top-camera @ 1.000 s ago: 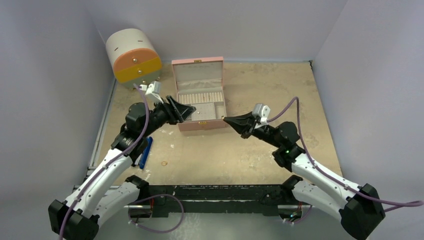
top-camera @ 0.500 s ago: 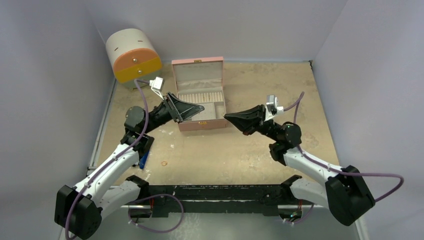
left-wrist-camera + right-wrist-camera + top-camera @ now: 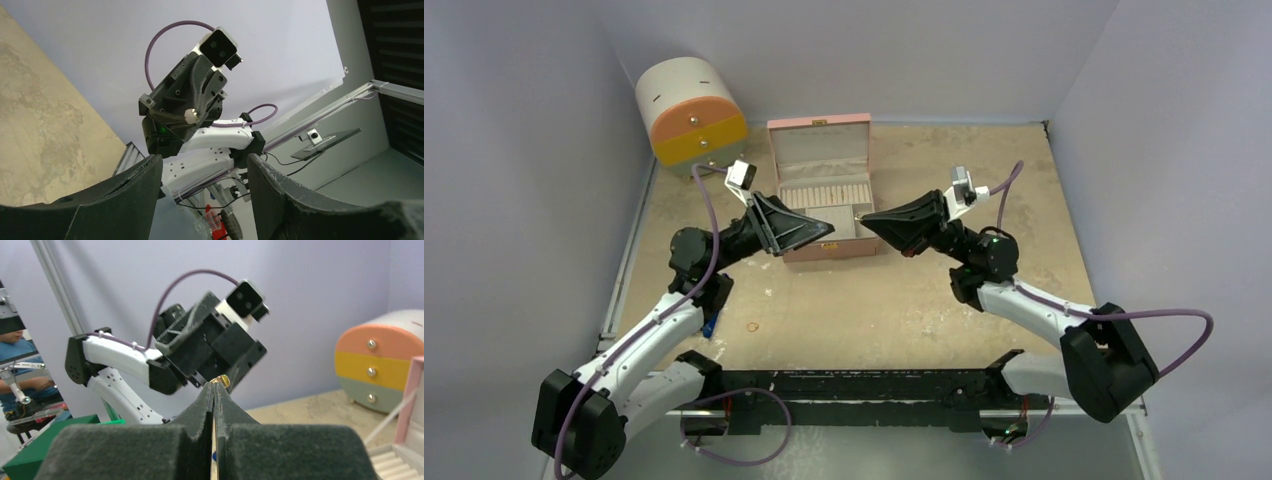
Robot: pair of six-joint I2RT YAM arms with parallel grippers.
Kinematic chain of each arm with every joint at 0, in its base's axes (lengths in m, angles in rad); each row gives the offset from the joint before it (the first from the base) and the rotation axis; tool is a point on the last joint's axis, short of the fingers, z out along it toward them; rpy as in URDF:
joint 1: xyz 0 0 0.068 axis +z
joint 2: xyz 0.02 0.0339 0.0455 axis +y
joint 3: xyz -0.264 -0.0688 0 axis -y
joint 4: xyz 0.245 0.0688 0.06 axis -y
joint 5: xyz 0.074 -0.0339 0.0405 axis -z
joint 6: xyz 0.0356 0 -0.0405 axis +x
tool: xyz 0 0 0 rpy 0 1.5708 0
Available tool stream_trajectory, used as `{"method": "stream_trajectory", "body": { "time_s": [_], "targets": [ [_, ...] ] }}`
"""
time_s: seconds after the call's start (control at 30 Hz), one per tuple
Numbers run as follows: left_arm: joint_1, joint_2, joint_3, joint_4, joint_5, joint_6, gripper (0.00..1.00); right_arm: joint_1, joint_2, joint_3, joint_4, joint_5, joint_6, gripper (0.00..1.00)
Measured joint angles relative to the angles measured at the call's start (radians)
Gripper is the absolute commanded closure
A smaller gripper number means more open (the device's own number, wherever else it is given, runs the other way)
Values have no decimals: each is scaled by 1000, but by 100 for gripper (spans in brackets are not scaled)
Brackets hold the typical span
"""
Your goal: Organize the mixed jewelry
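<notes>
Both arms have risen and swung inward since a second ago. The left arm has rolled its wrist up, and the right pincer has gone almost straight up.

- Pose: the arms face each other tip to tip above the front of the open pink quilted jewelry box. Each forearm slopes up to its wrist.
- Left pincer: fingers apart, nothing between them. Its wrist view looks straight at the other pincer.
- Right pincer: pressed together on a small gold-coloured stud, which sits at the very tips, over the box's front right corner.
- A thin gold-coloured ring lies loose on the desk, near the left arm and well apart from the box.

Handling, as judged:
- The stud looks rigid, nearly weightless and smooth, so it could slip or flick away.
- Little of it shows beyond the pads, so any second hold must take that exposed end squarely.
- A release would best come low over a compartment.
</notes>
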Motion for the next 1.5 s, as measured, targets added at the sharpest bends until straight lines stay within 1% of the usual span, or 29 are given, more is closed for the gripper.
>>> {"method": "stream_trajectory", "body": {
  "time_s": [0.23,0.53,0.93,1.5],
  "targets": [
    [-21,56,-32,179,3,-131,39,53,20,60,19,0,4,100],
    [-49,87,-33,292,3,-194,43,108,44,84,18,0,-13,100],
    [-72,108,-34,337,3,-220,54,121,56,96,19,-8,-29,100],
    [-88,130,-33,336,8,-221,69,127,56,96,20,-54,-58,100]
  ]
}}
